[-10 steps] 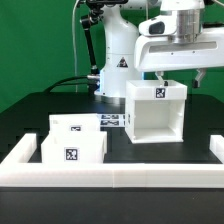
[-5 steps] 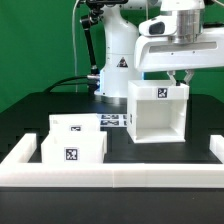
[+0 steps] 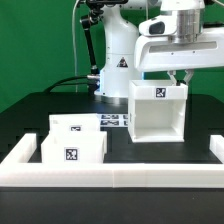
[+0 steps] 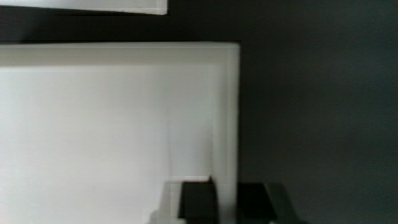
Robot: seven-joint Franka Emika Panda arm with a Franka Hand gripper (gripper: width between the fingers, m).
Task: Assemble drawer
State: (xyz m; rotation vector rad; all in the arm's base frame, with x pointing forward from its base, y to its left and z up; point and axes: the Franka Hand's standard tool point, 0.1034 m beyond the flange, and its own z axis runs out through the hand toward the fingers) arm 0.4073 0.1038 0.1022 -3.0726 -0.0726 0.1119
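Note:
The tall white hollow drawer shell (image 3: 157, 120) stands upright at the exterior view's right, a tag on its front rim. My gripper (image 3: 183, 78) hangs over the shell's top right wall. In the wrist view the shell (image 4: 107, 130) fills the frame's pale part, and my gripper (image 4: 226, 202) has its two dark fingers (image 4: 196, 205) on either side of the shell's thin wall, shut on it. Two shallow white trays, one behind (image 3: 80, 126) and one in front (image 3: 72, 150), lie at the exterior view's left, apart from the gripper.
The long low white border rail (image 3: 110, 175) runs along the front and up both sides. The marker board (image 3: 115, 120) lies flat between the trays and the shell. The white robot base (image 3: 115, 60) stands behind. A green backdrop is at the back left.
The gripper closed on the shell's right wall. The shell's top shifted slightly. Since half a second ago the shell turned slightly.

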